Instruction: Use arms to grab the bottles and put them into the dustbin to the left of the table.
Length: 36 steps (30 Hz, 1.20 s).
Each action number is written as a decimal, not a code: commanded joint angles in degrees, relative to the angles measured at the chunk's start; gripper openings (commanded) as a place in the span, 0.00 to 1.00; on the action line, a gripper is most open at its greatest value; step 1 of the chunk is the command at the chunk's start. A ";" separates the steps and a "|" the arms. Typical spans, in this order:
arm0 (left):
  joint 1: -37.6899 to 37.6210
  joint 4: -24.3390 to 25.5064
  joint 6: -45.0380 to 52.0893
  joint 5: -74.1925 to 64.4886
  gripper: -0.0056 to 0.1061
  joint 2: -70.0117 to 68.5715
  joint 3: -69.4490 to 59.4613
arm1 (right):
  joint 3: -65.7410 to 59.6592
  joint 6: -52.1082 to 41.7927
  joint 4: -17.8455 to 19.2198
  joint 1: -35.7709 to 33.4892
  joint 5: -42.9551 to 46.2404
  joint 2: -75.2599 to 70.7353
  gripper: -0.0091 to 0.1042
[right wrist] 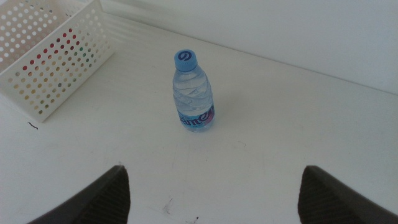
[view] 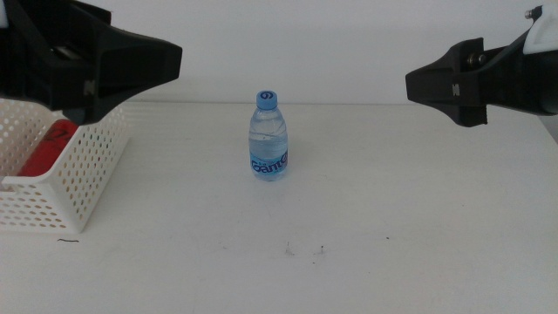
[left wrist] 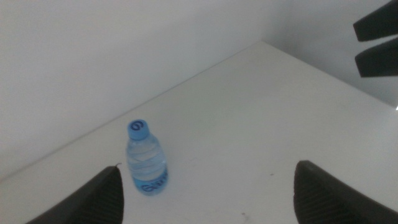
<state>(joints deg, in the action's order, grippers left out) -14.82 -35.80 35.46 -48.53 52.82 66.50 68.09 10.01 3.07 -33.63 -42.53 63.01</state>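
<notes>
One clear plastic water bottle [view: 268, 138] with blue cap and blue label, upright near the middle of the large flat white tabletop [view: 366, 218], touched by neither arm. Well apart from it, at the table's left edge, a white rectangular plastic basket with perforated sides [view: 83, 179], holding something red [view: 48, 150], seen only partly past its wall. Above the basket, raised off the table, the left gripper [view: 170, 59], dark jaws spread wide apart and empty in the left wrist view. Opposite, high at the right side and well clear of the bottle, the right gripper [view: 414, 85], jaws likewise parted wide with nothing between. Between bottle and near edge, a few tiny dark specks [view: 303, 251] on the white surface.
</notes>
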 commanded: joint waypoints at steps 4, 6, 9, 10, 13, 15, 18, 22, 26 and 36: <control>-0.35 0.40 1.84 2.27 0.89 -0.06 -0.01 | 0.41 -0.66 0.00 -0.30 0.53 -0.33 0.88; -0.35 0.40 1.84 3.21 0.89 -0.06 -0.01 | 0.41 -0.66 0.00 -0.30 0.53 -0.33 0.88; -0.35 0.50 1.84 4.18 0.89 -0.06 -0.01 | 0.41 -0.66 0.00 -0.30 0.53 -0.33 0.88; -0.35 0.50 1.84 4.42 0.89 -0.06 -0.01 | 0.41 -0.66 0.00 -0.30 0.53 -0.33 0.88; -0.02 1.35 1.84 5.90 0.89 -0.06 0.68 | 0.41 -0.66 0.00 -0.30 0.53 -0.33 0.88; -0.02 1.71 1.56 7.16 0.89 -0.06 0.79 | 0.41 -0.66 -0.11 -0.30 0.52 -0.33 0.88; -0.45 4.55 -2.69 7.82 0.89 -0.06 0.53 | 0.41 -0.66 -0.11 -0.30 0.52 -0.33 0.88; -7.60 23.86 -23.45 9.94 0.89 -0.17 -3.29 | 0.41 -0.66 -0.11 -0.30 0.52 -0.33 0.88; -19.74 42.97 -45.16 28.52 0.89 -0.17 -13.64 | 0.41 -0.66 -0.40 -0.30 0.52 -0.42 0.88; -18.29 32.05 -43.86 65.87 0.89 -0.03 -45.55 | 0.41 -0.66 -0.27 -0.30 0.52 -0.42 0.88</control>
<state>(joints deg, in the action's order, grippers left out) -33.52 -2.15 -9.06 10.87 52.93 24.47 68.09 10.01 2.68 -33.63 -42.53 62.91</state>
